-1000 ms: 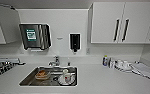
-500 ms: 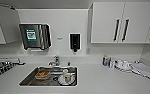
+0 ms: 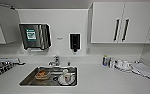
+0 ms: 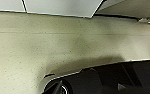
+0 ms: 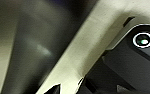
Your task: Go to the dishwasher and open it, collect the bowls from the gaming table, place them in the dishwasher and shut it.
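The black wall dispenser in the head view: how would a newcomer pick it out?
Start at the steel sink and look up the white wall above the tap. The small black dispenser hangs right of the bigger silver paper-towel dispenser.

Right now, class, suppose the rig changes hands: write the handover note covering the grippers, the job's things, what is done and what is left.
Grippers: fingers hard to make out in both wrist views, so their state cannot be told; nothing seen held.
Scene: the head view faces a white counter with a sink holding dirty dishes, a tap behind it, wall cabinets above.
Job's things: no dishwasher, bowls or gaming table can be picked out here.
Done: nothing shown as done.
Left: opening the dishwasher, collecting the bowls, loading, closing.
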{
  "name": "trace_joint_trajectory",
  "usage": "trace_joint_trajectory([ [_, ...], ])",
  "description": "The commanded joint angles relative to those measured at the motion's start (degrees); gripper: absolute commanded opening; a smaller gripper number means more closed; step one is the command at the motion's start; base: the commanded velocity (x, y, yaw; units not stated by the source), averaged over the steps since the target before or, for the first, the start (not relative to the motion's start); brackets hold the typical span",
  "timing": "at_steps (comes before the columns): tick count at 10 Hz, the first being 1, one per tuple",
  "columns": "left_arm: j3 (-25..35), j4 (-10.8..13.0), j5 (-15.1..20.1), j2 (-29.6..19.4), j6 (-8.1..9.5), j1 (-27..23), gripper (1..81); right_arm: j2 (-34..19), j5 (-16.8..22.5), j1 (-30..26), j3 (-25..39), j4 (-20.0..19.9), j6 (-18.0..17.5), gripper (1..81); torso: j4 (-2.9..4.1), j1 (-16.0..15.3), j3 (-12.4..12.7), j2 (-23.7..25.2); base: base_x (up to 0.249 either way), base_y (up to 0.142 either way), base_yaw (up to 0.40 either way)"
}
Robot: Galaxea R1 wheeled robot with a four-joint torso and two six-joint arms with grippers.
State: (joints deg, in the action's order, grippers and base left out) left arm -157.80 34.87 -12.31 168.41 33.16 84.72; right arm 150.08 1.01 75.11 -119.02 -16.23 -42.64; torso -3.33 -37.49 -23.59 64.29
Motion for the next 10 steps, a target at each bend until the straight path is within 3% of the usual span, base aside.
trace_joint_trajectory([
  [1,-0.23,0.38,1.77,-1.14,-0.11,-3.29,81.1,-2.65,-4.79,-16.07,1.09,0.31,-0.86,81.1,0.0,0.0,0.0,0.0,0.0,0.0,0.0],
  [4,-0.23,0.29,1.77,-1.5,-0.02,-3.2,81.1,-3.27,-2.68,-22.82,-1.12,3.74,-0.86,81.1,0.0,0.0,0.0,0.0,0.0,0.0,0.0],
  [7,-0.23,-0.15,1.77,-1.5,-0.11,-3.12,81.1,-3.19,6.16,-30.48,-2.6,9.26,-0.95,81.1,-0.02,0.0,0.0,0.02,0.0,0.0,0.0],
  [8,-0.23,-0.15,1.77,-1.5,-0.02,-3.2,81.1,-2.31,8.11,-31.37,-3.14,10.33,-0.87,81.1,-0.02,0.0,0.0,0.02,0.0,0.0,0.0],
  [10,-0.23,-0.24,1.85,-1.58,-0.02,-3.11,81.1,0.33,8.39,-32.07,-5.07,12.0,-0.86,81.1,-0.02,0.0,-0.02,0.02,0.0,0.0,0.0],
])
